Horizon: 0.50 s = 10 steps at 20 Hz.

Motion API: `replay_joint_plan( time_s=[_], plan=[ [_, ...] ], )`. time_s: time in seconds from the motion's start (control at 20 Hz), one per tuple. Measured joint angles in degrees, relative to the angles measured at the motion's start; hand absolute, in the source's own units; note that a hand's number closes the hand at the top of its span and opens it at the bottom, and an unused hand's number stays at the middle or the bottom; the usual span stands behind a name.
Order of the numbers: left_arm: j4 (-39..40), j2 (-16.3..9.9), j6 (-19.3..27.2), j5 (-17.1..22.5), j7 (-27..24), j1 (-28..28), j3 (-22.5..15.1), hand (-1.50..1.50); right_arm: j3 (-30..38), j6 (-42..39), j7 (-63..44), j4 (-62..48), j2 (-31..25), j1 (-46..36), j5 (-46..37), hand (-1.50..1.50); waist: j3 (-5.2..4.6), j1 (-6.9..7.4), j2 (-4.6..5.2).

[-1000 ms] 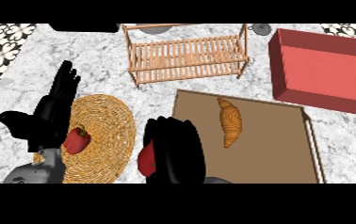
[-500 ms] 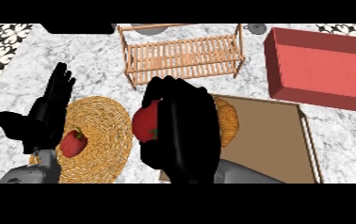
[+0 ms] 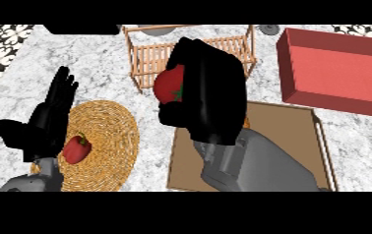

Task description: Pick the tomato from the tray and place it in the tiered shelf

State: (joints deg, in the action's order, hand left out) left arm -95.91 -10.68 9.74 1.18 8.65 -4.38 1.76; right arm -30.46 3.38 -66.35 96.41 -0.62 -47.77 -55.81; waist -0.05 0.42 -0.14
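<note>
Head view, looking down on a white marbled tabletop (image 3: 109,66), and the right robot hand (image 3: 207,98) is up in the middle of the picture, black fingers curled round one round, glossy red tomato (image 3: 169,84) with a dark green star at its stem. Only the tomato's left side shows past the fingers. It sits in the picture right at the front edge of the shelf (image 3: 156,56), a single rack of pale wooden slats with thin rails. How high the tomato hangs above the tabletop I can't tell.

Under the grey forearm lies one flat brown tray (image 3: 291,130), rectangular with a raised lip, largely covered by that arm. Upper right, one red box (image 3: 327,68), smooth-walled and open-topped.

Over on the left, the left robot hand (image 3: 51,112) rests with fingers straight and pointing up, holding nothing. Just beside it sits one round woven mat (image 3: 109,134), straw-coloured and coiled, and on it one small shiny red pepper (image 3: 76,148) with a green stem.
</note>
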Motion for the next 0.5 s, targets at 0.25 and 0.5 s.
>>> replay_joint_plan(
  time_s=[0.25, 0.5],
  plan=[
    [-0.5, 0.5, 0.0, -0.3, 0.3, -0.2, -0.3, 0.0, 3.6, 2.7, 2.4, -6.5, 0.2, -1.7, 0.3, 1.5, 0.02, 0.33, 0.16],
    [-0.9, 0.9, 0.2, -0.7, 1.1, -0.8, -0.3, 0.0, 7.9, 9.7, 7.8, -15.7, 0.4, -2.6, 0.7, 1.5, 0.03, 0.47, 0.3]
  ],
)
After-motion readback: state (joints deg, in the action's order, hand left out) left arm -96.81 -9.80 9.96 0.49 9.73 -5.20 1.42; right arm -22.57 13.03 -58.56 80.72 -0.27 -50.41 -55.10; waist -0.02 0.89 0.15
